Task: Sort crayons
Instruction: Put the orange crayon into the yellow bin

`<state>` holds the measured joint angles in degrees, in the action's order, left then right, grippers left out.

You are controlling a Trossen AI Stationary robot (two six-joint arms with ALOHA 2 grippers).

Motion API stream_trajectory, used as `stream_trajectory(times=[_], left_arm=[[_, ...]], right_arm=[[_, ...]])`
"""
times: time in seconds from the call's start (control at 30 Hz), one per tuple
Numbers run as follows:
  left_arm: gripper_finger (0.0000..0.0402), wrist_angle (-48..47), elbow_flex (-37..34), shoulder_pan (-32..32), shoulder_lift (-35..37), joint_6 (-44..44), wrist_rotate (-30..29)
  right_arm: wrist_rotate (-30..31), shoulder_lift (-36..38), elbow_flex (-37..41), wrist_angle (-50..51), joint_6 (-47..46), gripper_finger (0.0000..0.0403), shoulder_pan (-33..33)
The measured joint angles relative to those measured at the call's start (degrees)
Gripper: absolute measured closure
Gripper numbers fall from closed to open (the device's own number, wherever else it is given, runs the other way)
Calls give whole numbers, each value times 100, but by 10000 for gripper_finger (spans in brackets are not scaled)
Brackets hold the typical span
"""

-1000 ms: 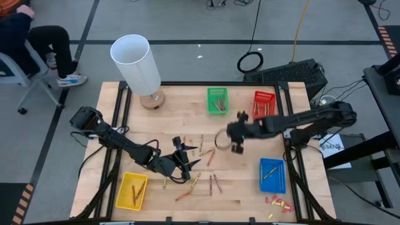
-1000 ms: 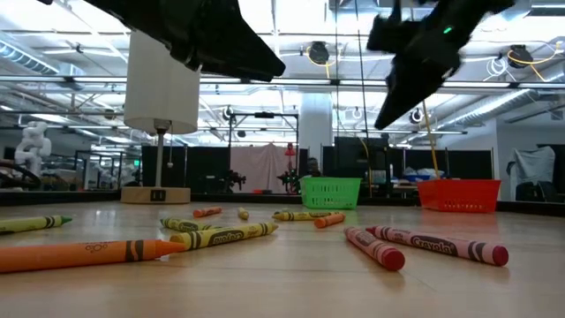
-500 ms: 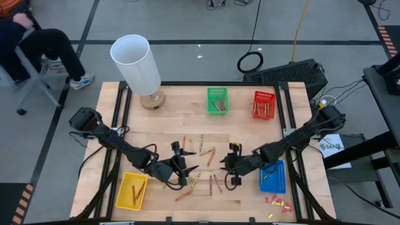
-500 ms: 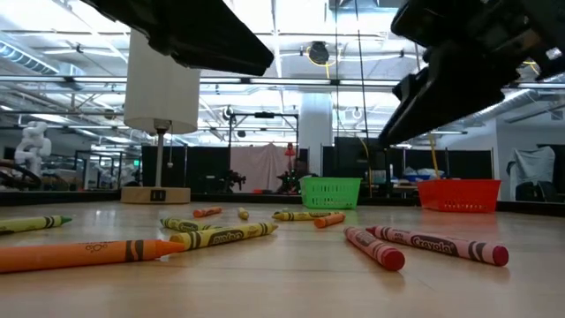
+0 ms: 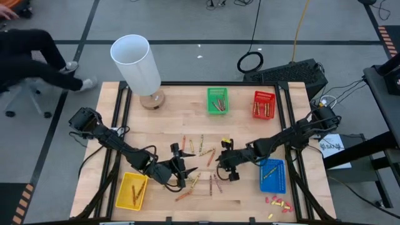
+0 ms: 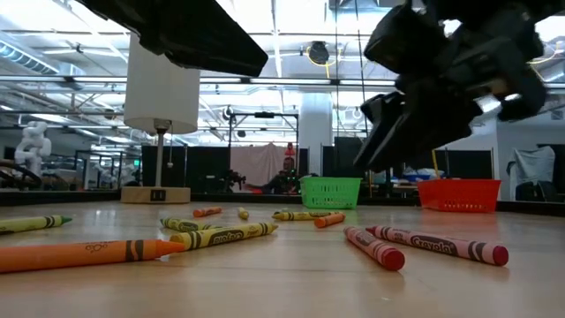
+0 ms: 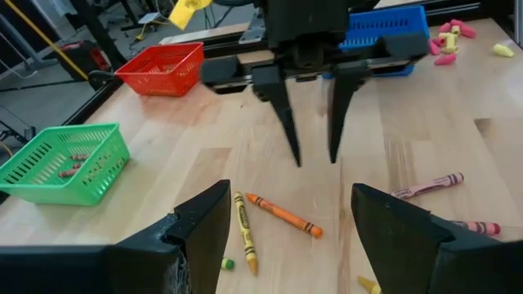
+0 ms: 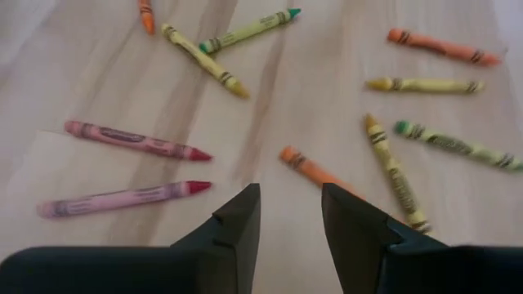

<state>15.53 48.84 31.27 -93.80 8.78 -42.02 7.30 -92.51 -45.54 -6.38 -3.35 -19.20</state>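
Over the middle of the table (image 5: 250,125), the left gripper (image 5: 183,167) hangs wide and empty over scattered crayons (image 5: 211,185). Just to its right, the right gripper (image 5: 225,164) hovers over mid-table crayons, narrowly parted and empty. More crayons lie in the far green basket (image 5: 217,100) and red basket (image 5: 263,104).

From down at worktop level I can read "Crayola" on the wrapper of the pinkish-red crayon (image 6: 439,245) lying nearest on the right. The yellow crayon (image 6: 224,235) and the long orange crayon (image 6: 84,253) in front also carry dark printed lettering on their wrappers, but it is too small for me to make out. I can read no other text.
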Motion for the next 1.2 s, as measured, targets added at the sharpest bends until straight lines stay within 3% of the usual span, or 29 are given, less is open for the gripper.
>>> stream_trajectory(times=[0.27,0.4,0.77,1.2], left_arm=[[153,-7,0,0,0,2,0],[153,-31,0,0,0,8,0],[153,-240,0,0,0,149,0],[153,-260,0,0,0,150,0]], right_arm=[[-742,-162,-4,-331,983,212,555],[-739,-380,-7,-512,1312,196,716],[-1165,-839,-4,-761,1750,215,951],[-1250,-1111,-15,-715,1520,254,1060]])
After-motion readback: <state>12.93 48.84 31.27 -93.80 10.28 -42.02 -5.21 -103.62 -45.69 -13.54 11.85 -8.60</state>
